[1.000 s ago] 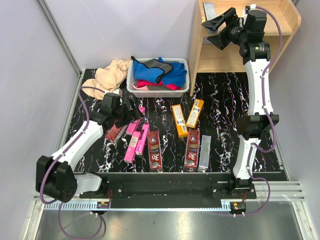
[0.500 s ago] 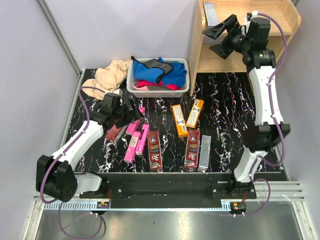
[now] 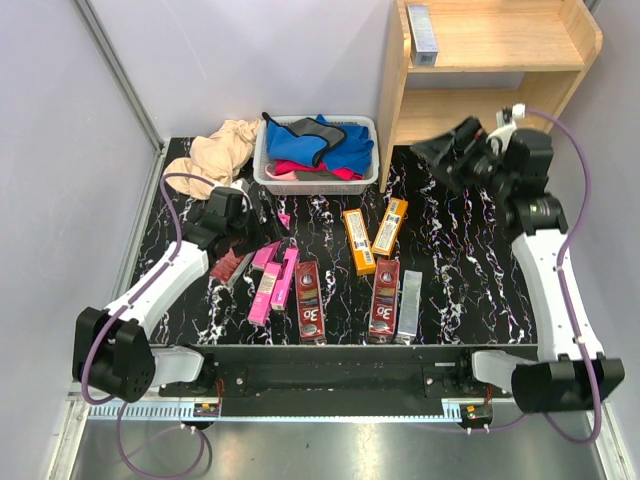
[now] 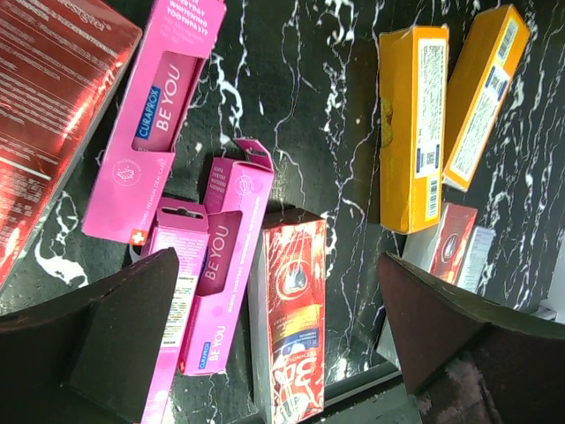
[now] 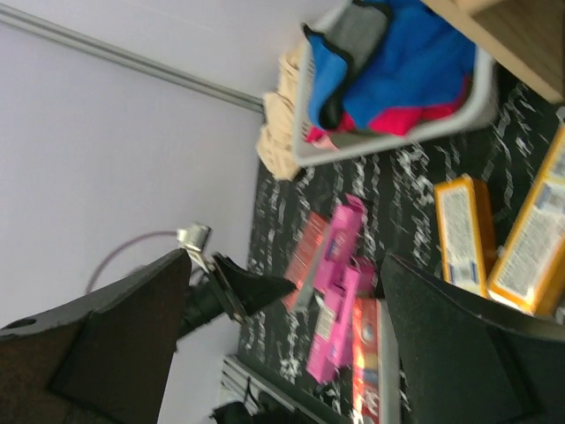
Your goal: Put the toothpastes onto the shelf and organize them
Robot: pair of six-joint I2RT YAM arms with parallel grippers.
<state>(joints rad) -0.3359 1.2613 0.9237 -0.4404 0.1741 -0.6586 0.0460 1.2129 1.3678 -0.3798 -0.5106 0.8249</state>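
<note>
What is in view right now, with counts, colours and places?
shelf: one, light wood, far right corner
pink toothpastes: three, bright pink, table left of centre
dark red toothpastes: three, dark red, one left of the pink ones, two near the front edge
orange toothpastes: two, orange-yellow, table centre
silver-grey toothpastes: two, one beside the right dark red box, one on the shelf's top tier
basket: one, white, rear of table
cloths: several, blue, red, grey, in the basket
beige cloth: one, left of the basket
table: one, black marble
left gripper: open, above the pink boxes
right gripper: open, empty, before the shelf
</note>
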